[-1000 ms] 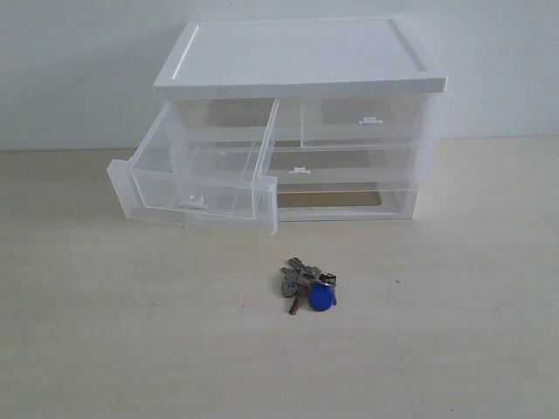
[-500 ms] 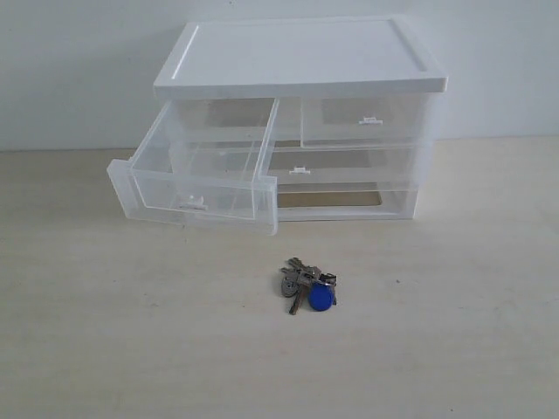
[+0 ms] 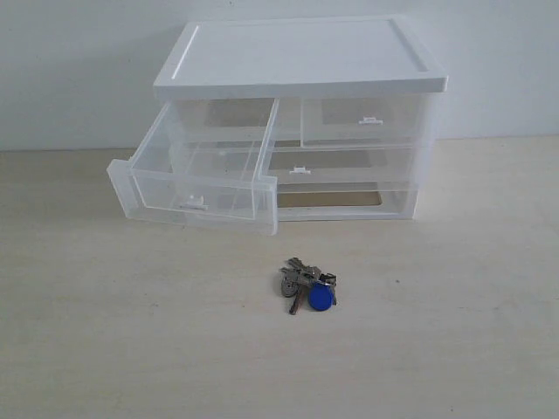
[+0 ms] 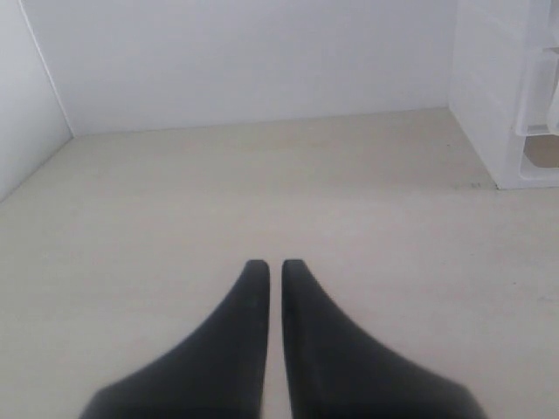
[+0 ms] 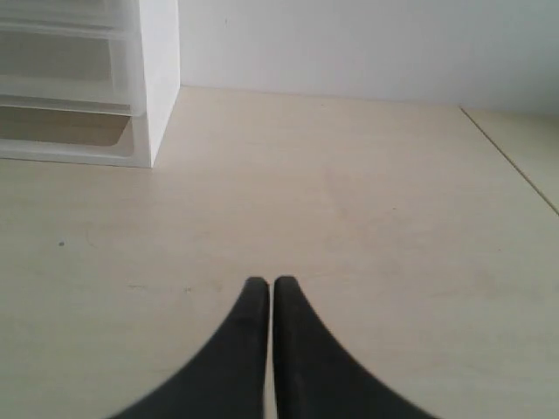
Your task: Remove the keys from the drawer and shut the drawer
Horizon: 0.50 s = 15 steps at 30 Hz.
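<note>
The keys (image 3: 307,285), grey metal with a round blue fob, lie on the table in front of the cabinet, outside the drawer. The drawer (image 3: 199,171), clear plastic with a white tab handle, is the left one of the cabinet's top pair; it stands pulled out, skewed to the left, and looks empty. Neither arm shows in the exterior view. My left gripper (image 4: 269,264) is shut over bare table, holding nothing. My right gripper (image 5: 265,281) is likewise shut and empty over the table.
The white-topped cabinet (image 3: 301,54) stands at the back against a pale wall; its corner shows in the left wrist view (image 4: 502,96) and its side in the right wrist view (image 5: 157,78). The twin right drawer (image 3: 367,120) and the full-width lower drawer (image 3: 341,166) are pushed in.
</note>
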{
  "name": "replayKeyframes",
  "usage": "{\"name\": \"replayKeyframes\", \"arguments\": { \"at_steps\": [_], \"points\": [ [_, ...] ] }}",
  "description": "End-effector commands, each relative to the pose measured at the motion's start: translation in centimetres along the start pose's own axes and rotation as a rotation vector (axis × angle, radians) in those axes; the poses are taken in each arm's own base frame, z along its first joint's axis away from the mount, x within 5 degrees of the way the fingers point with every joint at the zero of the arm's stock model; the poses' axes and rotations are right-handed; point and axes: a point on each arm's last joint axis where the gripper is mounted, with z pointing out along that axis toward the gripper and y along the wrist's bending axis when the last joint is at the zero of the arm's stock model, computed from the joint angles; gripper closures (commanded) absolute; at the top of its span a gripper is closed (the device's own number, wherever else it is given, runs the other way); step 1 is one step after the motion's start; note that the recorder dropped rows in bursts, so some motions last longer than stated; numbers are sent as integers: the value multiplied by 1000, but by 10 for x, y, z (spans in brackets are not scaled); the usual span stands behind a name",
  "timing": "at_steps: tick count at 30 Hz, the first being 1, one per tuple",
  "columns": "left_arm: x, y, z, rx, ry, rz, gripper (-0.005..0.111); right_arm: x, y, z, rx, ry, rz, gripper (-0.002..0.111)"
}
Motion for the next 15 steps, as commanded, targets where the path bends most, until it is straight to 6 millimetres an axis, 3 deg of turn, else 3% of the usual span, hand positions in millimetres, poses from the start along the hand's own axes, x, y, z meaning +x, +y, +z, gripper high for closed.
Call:
{"name": "replayKeyframes", "arguments": {
  "at_steps": [1, 11, 15],
  "points": [
    [1, 0, 0, -4, 2, 11, 102, 0, 0, 0, 6, -7, -8, 108],
    [1, 0, 0, -5, 2, 15, 102, 0, 0, 0, 6, -7, -8, 108],
    [-4, 1, 0, -11, -59, 100, 102, 0, 0, 0, 4, -7, -1, 108]
  ]
}}
